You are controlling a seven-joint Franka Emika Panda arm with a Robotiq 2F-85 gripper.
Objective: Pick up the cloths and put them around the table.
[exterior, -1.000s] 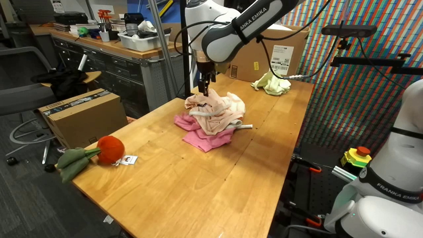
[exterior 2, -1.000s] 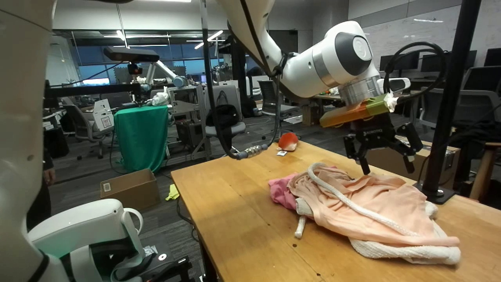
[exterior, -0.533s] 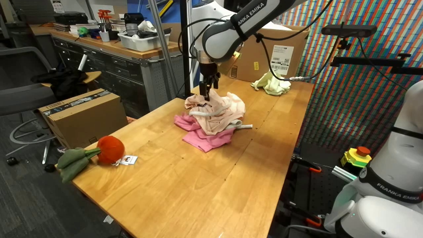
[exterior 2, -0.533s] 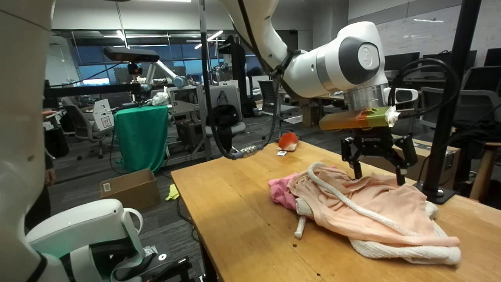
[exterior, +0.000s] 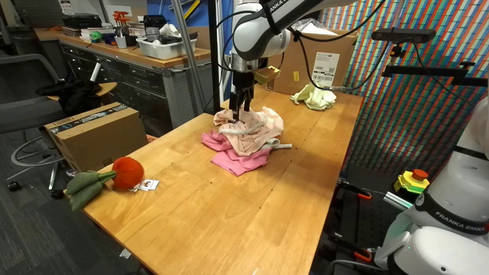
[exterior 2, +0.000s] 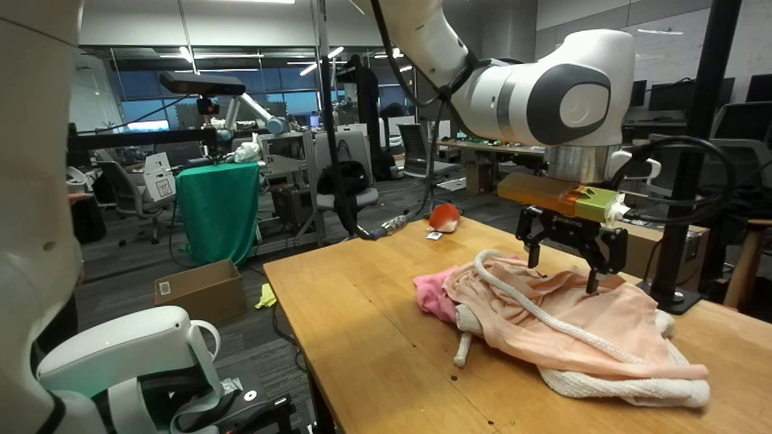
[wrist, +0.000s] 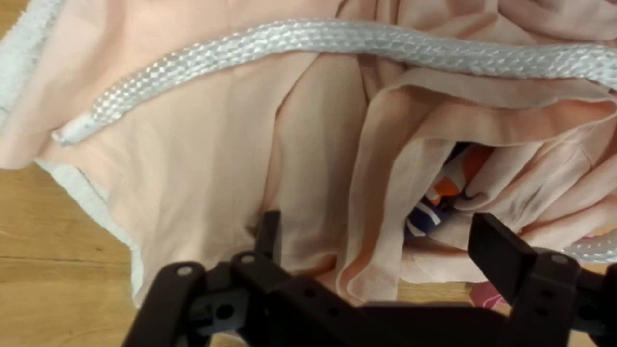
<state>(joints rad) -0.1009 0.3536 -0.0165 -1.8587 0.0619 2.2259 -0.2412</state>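
"Four lots of cloth: where does each lie?"

"Pale peach cloth [exterior 2: 609, 313], crumpled on my tabletop [exterior: 229, 214]. Magenta-pink cloth [exterior: 242, 162], partly beneath the peach. Whitish cloth [wrist: 26, 53], edges showing under the peach. Yellow-green cloth [exterior: 316, 98], bunched on the same tabletop, well apart from the others, just beside a cardboard box [exterior: 292, 57]."

"And your pincer [exterior 2: 563, 276]?"

"Black, released, spread wide above the peach cloth; folds of it show between my jaws in the wrist view. Whether contact is made, I cannot tell."

"Remaining stock?"

"Thick white rope [wrist: 337, 36], one, laid across the peach cloth. Round red toy [exterior: 128, 173], one, green-leaved, at a corner of the tabletop, a paper tag [exterior: 149, 185] beside it."
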